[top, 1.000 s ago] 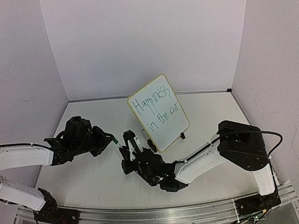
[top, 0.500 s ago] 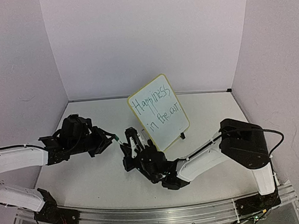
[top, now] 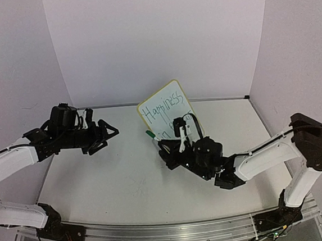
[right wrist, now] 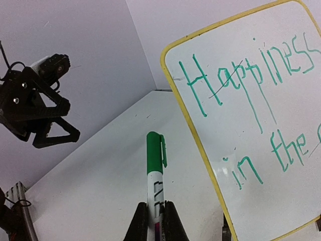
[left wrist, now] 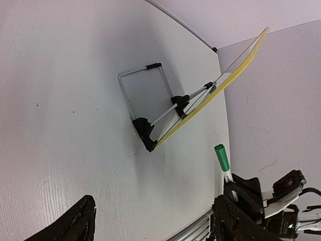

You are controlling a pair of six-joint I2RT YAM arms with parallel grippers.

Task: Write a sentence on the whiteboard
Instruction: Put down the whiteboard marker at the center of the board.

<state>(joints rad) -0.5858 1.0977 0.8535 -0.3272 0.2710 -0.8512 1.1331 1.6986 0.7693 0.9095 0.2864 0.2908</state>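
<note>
Right tool (right wrist: 155,213) clamped on slim white marker (right wrist: 155,178), green cap on, cap-up near the yellow-framed white whiteboard (top: 166,107), propped tilted at bench (top: 99,182) rear-centre so its face is reachable. Green 2-line sentence (right wrist: 235,83) on it; cap on suggests writing's over. Left tool (left wrist: 153,218) apart, empty.

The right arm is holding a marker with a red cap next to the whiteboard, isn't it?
Not red: the cap is green. The right wrist view shows the right arm's jaws shut on a marker with a green cap next to the whiteboard.
</note>
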